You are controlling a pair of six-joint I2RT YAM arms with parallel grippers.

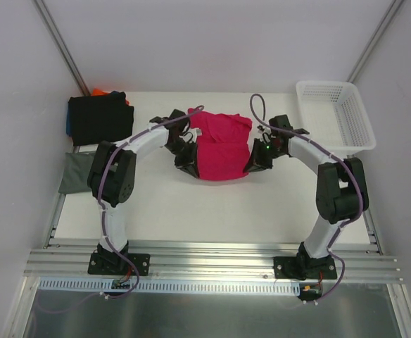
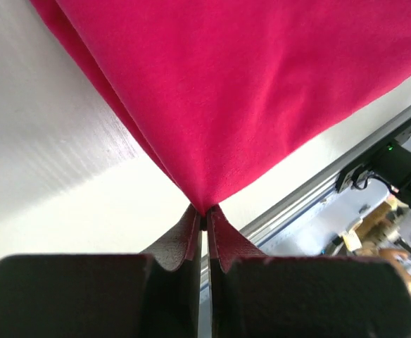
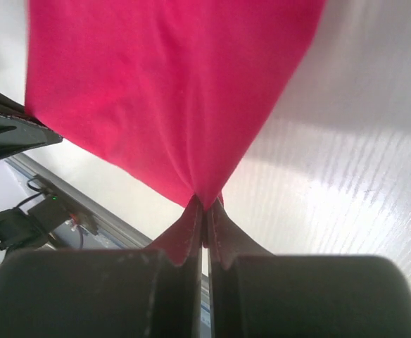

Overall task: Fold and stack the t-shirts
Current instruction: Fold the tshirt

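A crimson-pink t-shirt (image 1: 221, 148) is held up mid-table between my two arms, partly folded into a rough square. My left gripper (image 1: 186, 163) is shut on its near left corner, and the cloth (image 2: 248, 91) fans out from the pinched tips (image 2: 204, 215). My right gripper (image 1: 253, 163) is shut on the near right corner, where the pink cloth (image 3: 170, 91) bunches into the closed tips (image 3: 205, 204). A stack of folded t-shirts sits at the back left, black on top (image 1: 100, 118) with orange (image 1: 101, 92) and blue edges showing. A grey-green one (image 1: 75, 172) lies at the left edge.
A white mesh basket (image 1: 336, 113) stands at the back right corner. Metal rails (image 1: 212, 262) run along the near edge by the arm bases. The white tabletop (image 1: 219, 211) stretches between the shirt and the rails.
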